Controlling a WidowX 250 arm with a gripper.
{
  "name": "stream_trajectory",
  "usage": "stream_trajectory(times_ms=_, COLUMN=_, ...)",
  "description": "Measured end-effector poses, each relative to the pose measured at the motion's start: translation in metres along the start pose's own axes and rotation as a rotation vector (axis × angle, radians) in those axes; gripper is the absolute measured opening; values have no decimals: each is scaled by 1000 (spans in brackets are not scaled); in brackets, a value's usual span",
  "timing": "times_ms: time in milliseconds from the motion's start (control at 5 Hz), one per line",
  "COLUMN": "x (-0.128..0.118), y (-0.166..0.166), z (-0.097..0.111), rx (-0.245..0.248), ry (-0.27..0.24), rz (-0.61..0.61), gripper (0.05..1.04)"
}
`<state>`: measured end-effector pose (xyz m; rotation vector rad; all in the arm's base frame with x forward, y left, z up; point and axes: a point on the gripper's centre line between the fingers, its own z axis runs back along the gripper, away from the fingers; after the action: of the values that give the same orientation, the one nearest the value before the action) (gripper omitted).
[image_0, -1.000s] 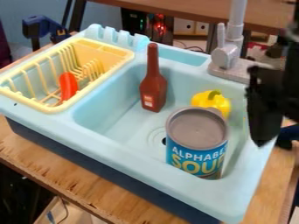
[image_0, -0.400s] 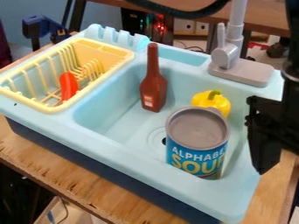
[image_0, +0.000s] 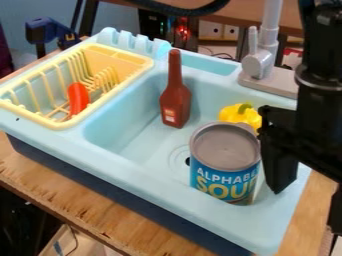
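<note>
One soup can (image_0: 225, 162), one bottle (image_0: 176, 97), one gripper (image_0: 277, 190)

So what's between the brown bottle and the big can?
Bare blue sink floor and part of the drain show between bottle and can in the camera view.

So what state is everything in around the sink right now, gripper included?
Gripper: fingers apart, over the basin's right side by the can.
Soup can: upright in the basin.
Yellow pepper: stem up, partly hidden behind the can.
Brown bottle: neck up, in the basin.
Orange-red toy: in the yellow rack.
Faucet lever: pointing up.
</note>
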<state>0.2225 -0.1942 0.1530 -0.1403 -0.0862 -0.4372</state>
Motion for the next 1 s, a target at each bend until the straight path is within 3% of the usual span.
stream_trajectory(times_ms=400, x=0, y=13, z=-2, rx=-16, ry=16, rz=38, gripper=1001)
stream_trajectory(times_ms=1000, x=-5, y=56, z=-8, rx=0, ry=37, rz=175, gripper=1001)
